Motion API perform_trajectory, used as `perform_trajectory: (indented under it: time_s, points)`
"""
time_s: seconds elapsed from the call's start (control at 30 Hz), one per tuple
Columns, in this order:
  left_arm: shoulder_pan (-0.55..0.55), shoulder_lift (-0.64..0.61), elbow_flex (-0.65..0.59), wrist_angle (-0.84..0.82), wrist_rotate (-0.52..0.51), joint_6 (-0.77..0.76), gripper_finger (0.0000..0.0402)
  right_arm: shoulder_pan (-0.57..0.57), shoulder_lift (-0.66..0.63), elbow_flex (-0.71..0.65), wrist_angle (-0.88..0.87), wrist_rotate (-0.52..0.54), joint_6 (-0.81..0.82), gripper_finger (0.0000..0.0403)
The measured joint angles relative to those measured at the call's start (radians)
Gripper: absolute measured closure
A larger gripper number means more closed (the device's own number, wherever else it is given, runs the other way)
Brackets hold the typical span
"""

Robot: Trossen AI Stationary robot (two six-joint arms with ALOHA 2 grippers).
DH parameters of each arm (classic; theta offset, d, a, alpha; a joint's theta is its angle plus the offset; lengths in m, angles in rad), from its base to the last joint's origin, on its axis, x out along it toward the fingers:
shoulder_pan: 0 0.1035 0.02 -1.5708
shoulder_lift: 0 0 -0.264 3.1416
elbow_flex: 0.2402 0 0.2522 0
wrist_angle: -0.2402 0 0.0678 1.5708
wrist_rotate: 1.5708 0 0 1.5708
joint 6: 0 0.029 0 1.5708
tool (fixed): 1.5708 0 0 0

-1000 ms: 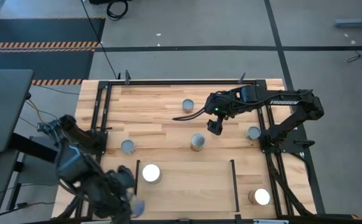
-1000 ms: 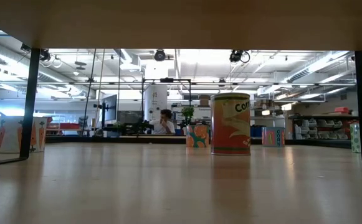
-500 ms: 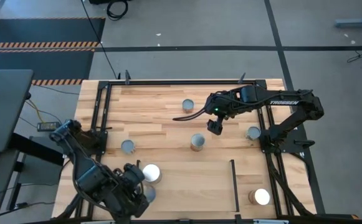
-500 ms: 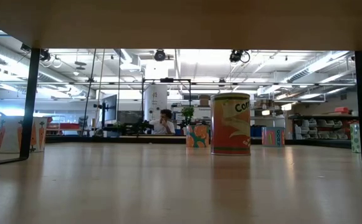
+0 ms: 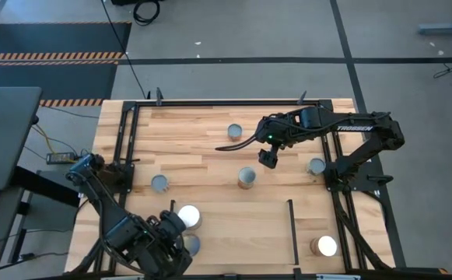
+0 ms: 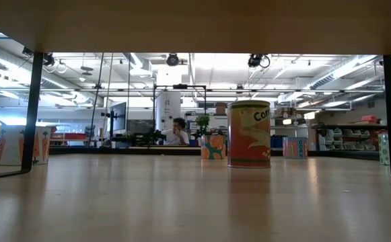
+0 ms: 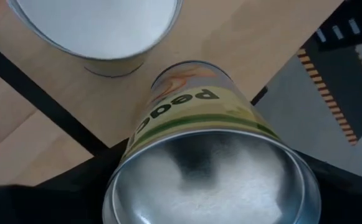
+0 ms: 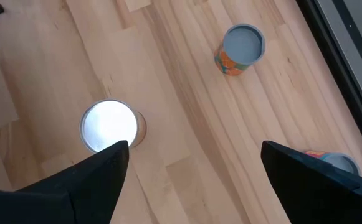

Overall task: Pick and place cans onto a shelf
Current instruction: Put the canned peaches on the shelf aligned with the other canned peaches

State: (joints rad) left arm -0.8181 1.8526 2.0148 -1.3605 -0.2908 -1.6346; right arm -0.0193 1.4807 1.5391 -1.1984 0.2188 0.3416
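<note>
My left gripper (image 5: 180, 246) is at the near left, by the shelf's (image 5: 237, 229) left black rail, and is opening around a peach-label can (image 7: 193, 124) with a dull grey top (image 5: 192, 245). A white-topped can (image 5: 188, 216) stands on the shelf just beyond it and also shows in the left wrist view (image 7: 96, 25). My right gripper (image 5: 267, 160) hangs open and empty above the table's middle, beside a grey-topped can (image 5: 246, 177); that can also shows below it in the right wrist view (image 8: 109, 126). My left gripper has the can between its two opening fingers (image 7: 62, 193), which sit on opposite sides of the wall just below the top rim (image 7: 126, 163). The fingers come from above, pointing down. The can's grey top faces up toward the wrist. Whether its base touches the shelf cannot be told.
More grey-topped cans stand on the plank table at the far middle (image 5: 234, 131), the left (image 5: 159, 183) and the right (image 5: 316, 166). A white-topped can (image 5: 327, 246) stands right of the shelf's right rail (image 5: 292, 229). The low view shows a can (image 6: 249, 133) under the shelf board.
My left gripper has swung from the table's near left corner toward the right, carrying the can to the shelf's left rail, close to the white-topped can. My right arm has kept still.
</note>
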Motion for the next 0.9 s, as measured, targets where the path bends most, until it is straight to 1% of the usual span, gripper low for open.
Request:
perform_trajectory:
  time_s: [0.13,0.27,0.4,0.57,0.63,0.8,0.9]
  points:
    - [0.0,0.0,0.0,-0.005,-0.004,-0.004,0.0061,0.004,0.0,0.0,0.0,-0.006,0.0,0.003]
    - [0.004,0.0,0.0,-0.007,0.006,-0.027,0.0069,0.014,0.0,0.0,-0.002,-0.008,-0.006,0.003]
    - [0.013,0.016,0.0,-0.014,0.043,-0.03,0.0074,0.026,0.0,0.0,-0.002,-0.009,-0.033,0.003]
    - [0.025,0.061,-0.001,0.008,0.076,0.002,0.007,0.031,0.0,0.0,-0.011,-0.013,-0.034,0.003]
    - [0.026,0.061,-0.001,0.014,0.076,0.012,0.0066,0.031,0.0,0.0,-0.015,-0.013,-0.031,0.003]
    - [0.022,0.061,-0.001,-0.016,0.067,-0.041,0.0061,0.041,0.0,0.0,-0.01,-0.013,-0.03,0.003]
    - [0.019,0.061,-0.001,-0.015,0.067,-0.038,0.0062,0.044,0.0,0.0,-0.009,-0.013,-0.027,0.003]
